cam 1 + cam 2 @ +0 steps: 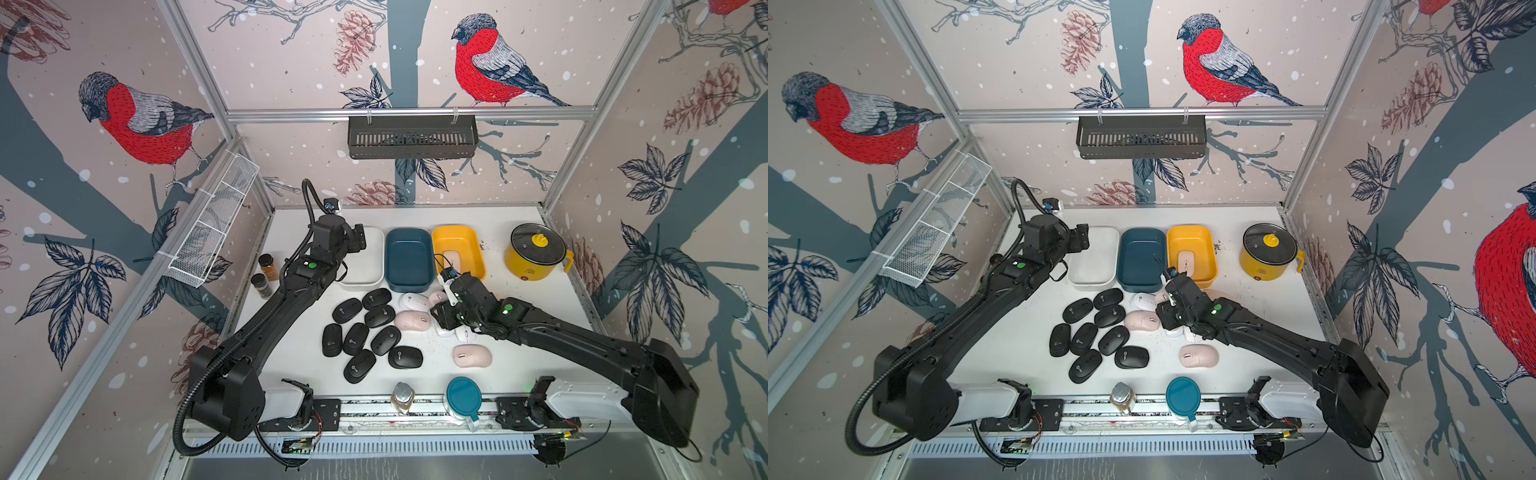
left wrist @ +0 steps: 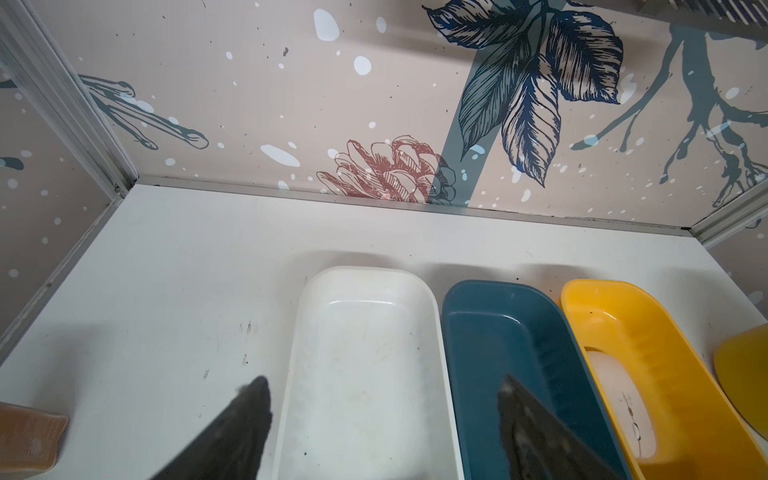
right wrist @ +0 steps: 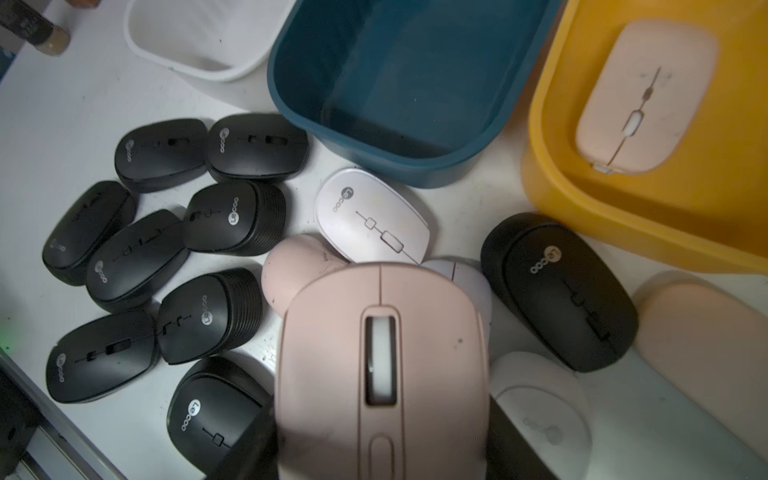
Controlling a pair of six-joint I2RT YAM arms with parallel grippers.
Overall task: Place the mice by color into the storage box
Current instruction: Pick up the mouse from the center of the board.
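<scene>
Three storage boxes stand in a row at the back: white [image 1: 362, 275], teal [image 1: 409, 255] and yellow [image 1: 478, 259]. One pale pink mouse [image 3: 646, 95] lies in the yellow box. My left gripper [image 2: 384, 386] hangs open and empty over the near end of the white box [image 2: 357, 353]. My right gripper [image 1: 441, 316] is shut on a pink mouse [image 3: 380, 365], held just above the pile. Several black mice [image 1: 361, 332] lie in a cluster mid-table. Some white mice [image 1: 415, 301] and two pink mice [image 1: 413, 321] [image 1: 471, 356] lie beside them. One black mouse [image 3: 559, 291] sits under my right arm.
A yellow pot [image 1: 536, 253] stands at the back right. Two spice jars [image 1: 268, 266] are at the left edge. A round teal lid [image 1: 463, 397] and a small jar [image 1: 402, 397] sit at the front rail. A wire basket [image 1: 212, 232] hangs on the left wall.
</scene>
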